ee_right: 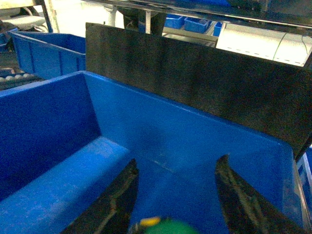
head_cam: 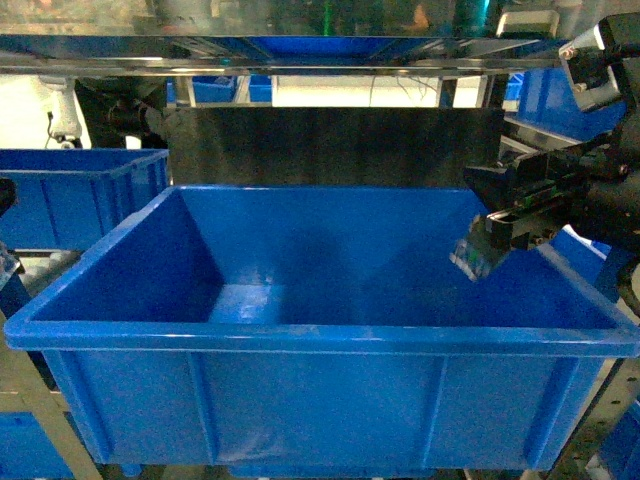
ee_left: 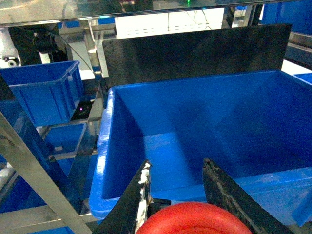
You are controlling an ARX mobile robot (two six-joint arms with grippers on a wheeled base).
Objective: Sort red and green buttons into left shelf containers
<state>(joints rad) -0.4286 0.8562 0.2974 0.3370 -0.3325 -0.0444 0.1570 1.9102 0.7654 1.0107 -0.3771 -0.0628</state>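
Nearest the left wrist camera, the left tool (ee_left: 178,195) pinches a red button (ee_left: 195,218) between its two fingers, just short of the near rim of the big blue bin (head_cam: 300,335). In the right wrist view the right tool (ee_right: 175,204) has a green button (ee_right: 163,226) low between its fingers, though whether the pads actually press it I cannot tell; in the head view this tool (head_cam: 492,248) hangs over the bin's right side, above the open interior. The bin's floor looks bare in all views. Beyond it stands a dark back panel (head_cam: 330,145), and a second blue bin (head_cam: 70,195) sits farther left on the shelf. The step in hand seems to be delivery: each tool needs to be over its proper container and spread to drop its button.
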